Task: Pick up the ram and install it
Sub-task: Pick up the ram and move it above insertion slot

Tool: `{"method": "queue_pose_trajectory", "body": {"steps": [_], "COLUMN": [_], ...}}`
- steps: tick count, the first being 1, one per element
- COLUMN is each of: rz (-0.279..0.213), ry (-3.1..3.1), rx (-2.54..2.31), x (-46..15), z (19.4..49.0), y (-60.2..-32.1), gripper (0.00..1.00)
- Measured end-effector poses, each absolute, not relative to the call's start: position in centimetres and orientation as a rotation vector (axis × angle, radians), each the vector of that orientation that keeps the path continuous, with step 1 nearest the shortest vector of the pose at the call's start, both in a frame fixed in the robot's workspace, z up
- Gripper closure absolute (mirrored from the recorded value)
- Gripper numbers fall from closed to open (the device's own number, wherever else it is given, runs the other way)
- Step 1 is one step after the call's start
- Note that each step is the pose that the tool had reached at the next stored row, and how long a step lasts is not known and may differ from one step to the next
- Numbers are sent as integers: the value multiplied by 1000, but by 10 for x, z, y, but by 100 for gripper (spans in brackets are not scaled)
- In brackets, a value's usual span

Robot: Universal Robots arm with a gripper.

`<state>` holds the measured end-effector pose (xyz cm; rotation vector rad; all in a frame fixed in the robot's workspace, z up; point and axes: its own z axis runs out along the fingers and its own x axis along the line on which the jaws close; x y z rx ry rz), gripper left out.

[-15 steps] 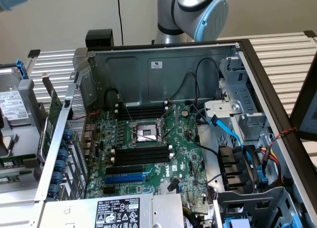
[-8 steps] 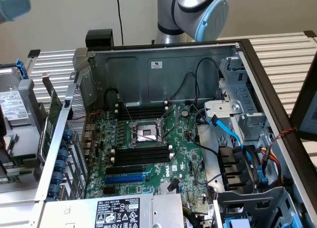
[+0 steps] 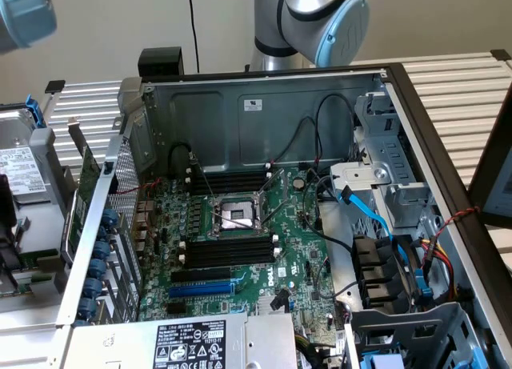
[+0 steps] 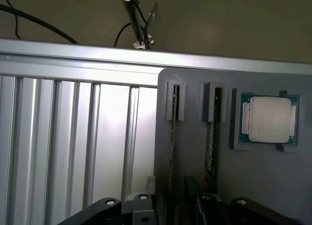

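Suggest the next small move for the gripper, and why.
Probably close in on the ram stick farther from the CPU: the gripper is open and empty over the grey holder, where both sticks stand on edge, ungrasped.

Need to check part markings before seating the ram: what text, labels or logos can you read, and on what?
Nothing reads clearly.
White sticker on the case wall: too small.
Black label on the silver box at the exterior view's bottom: white print, too small.
White label on the grey unit at the exterior view's left: blurred.
Processor in the grey holder: no text visible.
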<state>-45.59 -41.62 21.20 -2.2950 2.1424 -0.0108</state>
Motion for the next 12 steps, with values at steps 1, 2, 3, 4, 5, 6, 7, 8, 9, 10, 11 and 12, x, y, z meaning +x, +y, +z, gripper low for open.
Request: {"method": "queue_pose_trajectory", "body": {"steps": [1, 2, 3, 4, 5, 6, 7, 8, 9, 10, 11, 12], "rz": [-11, -11, -11, -11, -11, -11, -11, -11, -11, -11, -11, -11], "ry": [2143, 2143, 2143, 2144, 2144, 2144, 2144, 2144, 2144, 2145, 2145, 2145], "rx": [-2294, -2294, -2294, -2294, -2294, -2293, -2293, -2293, -2293, -2293, -2293, -2293], "x": [-456, -456, -456, -456, -456, -456, -456, -456, -456, -456, -456, -456], "z": [211, 211, 210, 209, 208, 207, 206, 205, 204, 202, 201, 199], "y": [-416, -416, -416, -416, -416, -416, -416, -416, -416, -416, -416, -416], "gripper": [64, 64, 64, 64, 64, 64, 64, 64, 64, 64, 64, 64]}}
